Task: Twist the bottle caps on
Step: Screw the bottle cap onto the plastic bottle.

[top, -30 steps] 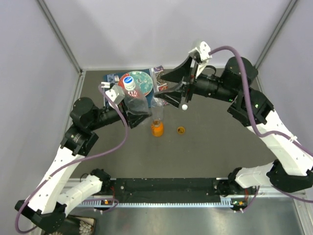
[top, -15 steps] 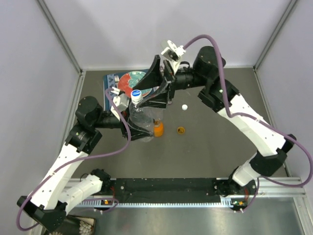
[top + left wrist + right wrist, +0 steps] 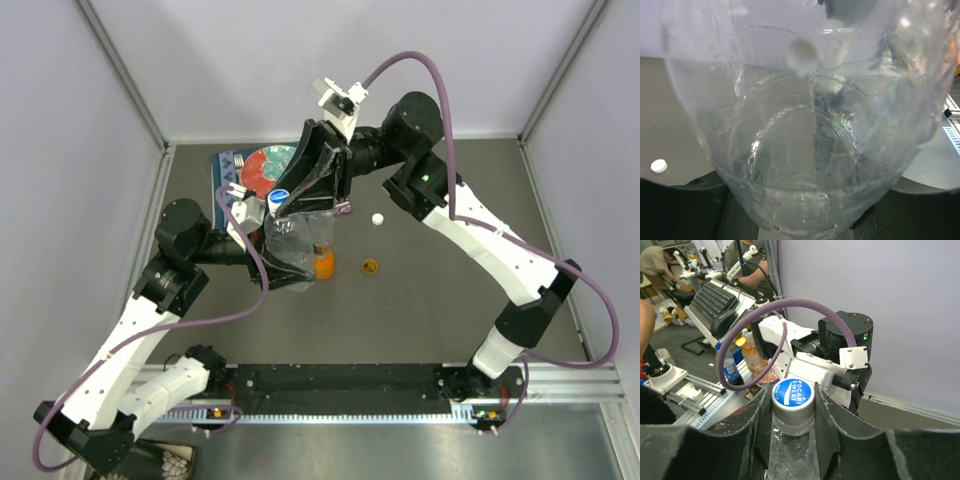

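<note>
From above, the left gripper (image 3: 258,232) is clamped on the body of a clear bottle (image 3: 285,250) and holds it tilted above the dark table (image 3: 430,300), with the neck pointing away from the arm bases. The right gripper (image 3: 290,203) reaches in from the far side and sits on the bottle's blue-topped cap (image 3: 279,197). Just beside the held bottle an orange bottle (image 3: 321,264) stands upright on the table. An orange cap (image 3: 370,266) lies apart to its right, and a white cap (image 3: 378,219) lies farther back. A red-and-teal plate (image 3: 262,165) rests at the far left, partly hidden by the right gripper. In the left wrist view the clear bottle's base and wall fill nearly the whole picture, wedged between the dark fingers (image 3: 685,210) at the bottom edge. The white cap shows low on the left, on the table. In the right wrist view the two black fingers (image 3: 827,425) close on the blue-topped cap from either side, tight against its rim, and the cap sits on the bottle's neck. How far it is threaded on cannot be told. The left arm (image 3: 840,355) and its purple cable rise behind the cap.
</note>
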Robot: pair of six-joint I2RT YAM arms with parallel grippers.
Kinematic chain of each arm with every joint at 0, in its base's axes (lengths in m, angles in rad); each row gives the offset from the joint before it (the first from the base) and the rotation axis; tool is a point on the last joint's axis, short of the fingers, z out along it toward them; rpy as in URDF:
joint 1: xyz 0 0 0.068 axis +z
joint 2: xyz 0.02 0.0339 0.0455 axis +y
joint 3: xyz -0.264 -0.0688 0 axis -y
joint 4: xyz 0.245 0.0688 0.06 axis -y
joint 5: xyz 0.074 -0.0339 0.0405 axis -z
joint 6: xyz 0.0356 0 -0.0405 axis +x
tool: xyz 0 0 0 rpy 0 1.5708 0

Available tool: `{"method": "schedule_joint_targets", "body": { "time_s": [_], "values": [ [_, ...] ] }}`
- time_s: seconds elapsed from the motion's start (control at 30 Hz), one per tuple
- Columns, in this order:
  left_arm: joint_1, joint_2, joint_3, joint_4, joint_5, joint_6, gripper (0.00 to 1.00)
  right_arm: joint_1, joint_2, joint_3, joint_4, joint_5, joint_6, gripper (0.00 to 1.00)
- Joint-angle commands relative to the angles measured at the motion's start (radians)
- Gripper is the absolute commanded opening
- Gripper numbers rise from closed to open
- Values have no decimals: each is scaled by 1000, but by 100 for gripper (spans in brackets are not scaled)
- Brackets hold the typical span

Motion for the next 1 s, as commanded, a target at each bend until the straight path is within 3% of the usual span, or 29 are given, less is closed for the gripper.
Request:
{"method": "schedule_joint_targets", "body": {
  "time_s": [0.0,0.1,0.17,0.23,0.37,0.47,0.63,0.87,0.97],
  "values": [
    [3,-12,12,-8,-51,36,14,-8,20,69,6,-74,30,29],
    [3,-12,20,-13,-62,40,14,-6,25,72,-49,-67,-2,21],
    [3,-13,21,-14,-88,45,14,-6,23,68,-73,-60,-18,7],
    [3,-12,29,-25,-137,62,14,-9,20,71,-122,-29,-44,1],
    [3,-15,52,-63,-275,119,13,-14,0,92,-445,133,-271,0],
    [3,-16,63,-76,-440,143,13,-14,-29,78,-531,442,-343,0],
    [3,-27,55,-65,-626,177,11,16,-72,-3,-555,805,-308,0],
    [5,-32,37,-62,-847,162,11,208,-59,-23,-554,1378,-330,0],
    [5,-33,29,-65,-963,157,10,250,-7,9,-570,1492,-329,3]
  ]
}}
